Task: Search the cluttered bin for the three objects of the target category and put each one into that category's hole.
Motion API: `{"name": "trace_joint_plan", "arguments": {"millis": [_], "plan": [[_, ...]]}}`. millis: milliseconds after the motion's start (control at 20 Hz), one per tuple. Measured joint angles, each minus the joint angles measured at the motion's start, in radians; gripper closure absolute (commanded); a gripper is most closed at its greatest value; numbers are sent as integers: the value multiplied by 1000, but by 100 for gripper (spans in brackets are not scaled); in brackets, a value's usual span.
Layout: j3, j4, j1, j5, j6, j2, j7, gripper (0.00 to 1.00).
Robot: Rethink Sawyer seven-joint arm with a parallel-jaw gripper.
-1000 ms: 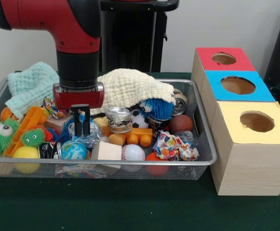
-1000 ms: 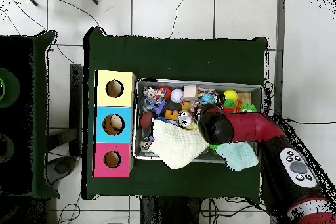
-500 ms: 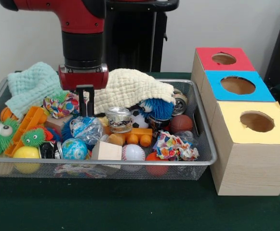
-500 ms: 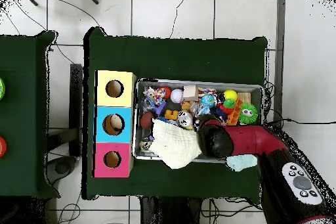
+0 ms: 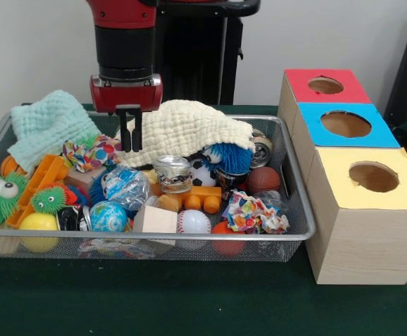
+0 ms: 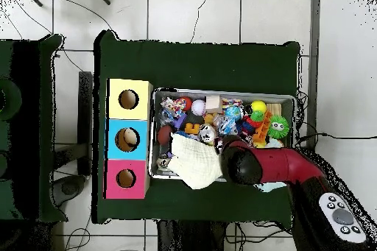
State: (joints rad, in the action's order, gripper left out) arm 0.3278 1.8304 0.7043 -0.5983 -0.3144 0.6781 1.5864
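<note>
My gripper [image 5: 130, 134] hangs above the back of the wire mesh bin [image 5: 295, 210], at the left edge of the cream cloth [image 5: 192, 126]. Its two black fingers stand close together, shut, with nothing between them. Below and in front of it lie a colourful crumpled wrapper [image 5: 91, 152] and a blue-white crinkled ball [image 5: 124, 186]. Three boxes stand to the right, each with a round hole: red [image 5: 326, 85], blue [image 5: 346, 124], yellow [image 5: 373, 176]. In the overhead view the arm's wrist [image 6: 241, 163] covers the gripper.
The bin also holds a mint cloth [image 5: 47, 124], green fuzzy toys [image 5: 0, 196], an orange block [image 5: 40, 178], a baseball [image 5: 193, 222], a globe ball [image 5: 108, 218], a small jar [image 5: 173, 173], a blue spiky ball [image 5: 229, 157] and a basketball [image 5: 263, 180].
The gripper has risen out of the clutter and moved back toward the cream cloth. Nothing came up with it; the blue crinkled ball stays in the bin.
</note>
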Motion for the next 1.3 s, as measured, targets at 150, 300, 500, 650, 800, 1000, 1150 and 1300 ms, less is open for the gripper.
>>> {"name": "trace_joint_plan", "arguments": {"millis": [150, 300, 500, 650, 800, 1000, 1150, 1300], "plan": [[-3, 4, 1, 0, 0, 1, 0, 100], [-3, 5, 11, 1, 1, 1, 0, 0], [-3, 5, 35, 2, 6, 0, 0, 0], [-3, 5, 58, 2, 11, -10, 0, 0], [-3, 5, 74, 1, 13, -32, 0, 0], [-4, 5, 80, 0, 13, -57, 0, 0], [-10, 4, 75, 0, 16, -76, 0, 0], [-33, 0, 51, -10, 29, -95, 0, 0]]}}
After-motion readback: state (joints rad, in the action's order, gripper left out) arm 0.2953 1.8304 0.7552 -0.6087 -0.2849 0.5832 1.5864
